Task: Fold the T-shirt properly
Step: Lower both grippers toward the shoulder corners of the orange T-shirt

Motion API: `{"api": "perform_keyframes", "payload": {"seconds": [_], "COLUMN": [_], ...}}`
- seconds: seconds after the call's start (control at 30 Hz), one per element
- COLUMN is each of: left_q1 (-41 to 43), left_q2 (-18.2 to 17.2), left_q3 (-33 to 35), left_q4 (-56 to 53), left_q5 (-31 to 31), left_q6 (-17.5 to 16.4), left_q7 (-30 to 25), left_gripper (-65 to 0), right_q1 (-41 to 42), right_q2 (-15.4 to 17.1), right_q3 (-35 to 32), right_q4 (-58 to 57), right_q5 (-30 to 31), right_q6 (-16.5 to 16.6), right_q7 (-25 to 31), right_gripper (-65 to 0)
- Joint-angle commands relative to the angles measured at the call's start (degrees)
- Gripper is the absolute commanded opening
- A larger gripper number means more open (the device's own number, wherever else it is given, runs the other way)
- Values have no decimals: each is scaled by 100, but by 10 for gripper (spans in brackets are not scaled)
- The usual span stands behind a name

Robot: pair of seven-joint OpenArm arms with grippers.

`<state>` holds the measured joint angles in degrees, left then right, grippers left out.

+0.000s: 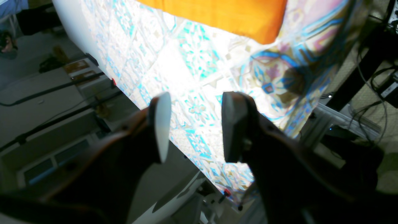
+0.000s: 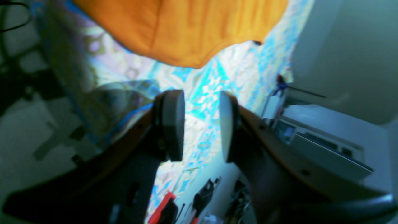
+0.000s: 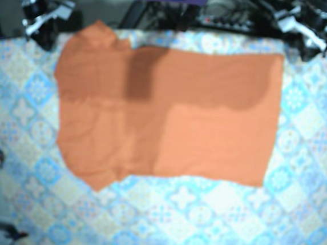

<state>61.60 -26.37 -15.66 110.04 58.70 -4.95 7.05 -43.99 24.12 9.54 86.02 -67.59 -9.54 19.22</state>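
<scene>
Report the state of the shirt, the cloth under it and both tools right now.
T-shirt: spread out flat, not gripped.
Left tool: open, empty, off the shirt.
Right tool: open, empty, off the shirt.
Tablecloth: laid flat under the shirt.

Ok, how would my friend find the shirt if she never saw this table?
Start at the big tablecloth with blue patterned tiles. Spread across its middle lies the T-shirt. It is the only plain orange thing there, with no pattern at all.
</scene>
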Motion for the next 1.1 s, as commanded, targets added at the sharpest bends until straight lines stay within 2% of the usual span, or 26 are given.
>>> {"api": "perform_keyframes", "payload": {"seconds": [0.0,0.3,0.53,0.73,1.07], "left_q1": [77,77,77,68,68], "left_q2": [-40,-40,-40,-40,-40], "left_q3": [-38,-38,-38,-38,-38], "left_q4": [77,77,77,77,86], "left_q5": [-10,-10,-10,-10,-10], "left_q6": [95,95,95,95,95], "left_q7": [20,20,20,20,20], "left_gripper": [-389,-389,-389,-389,-389], "right_q1": [-54,-19,95,218,570], "right_q2": [72,54,-192,-219,-201], "right_q3": [-79,-299,-369,-580,-528], "right_q4": [44,-466,-597,-589,-694], "right_q5": [47,30,30,21,21], "right_q6": [-114,-149,-149,-149,-149], "right_q7": [-1,-10,16,-10,-19], "right_gripper": [-459,-459,-459,-459,-459]}}
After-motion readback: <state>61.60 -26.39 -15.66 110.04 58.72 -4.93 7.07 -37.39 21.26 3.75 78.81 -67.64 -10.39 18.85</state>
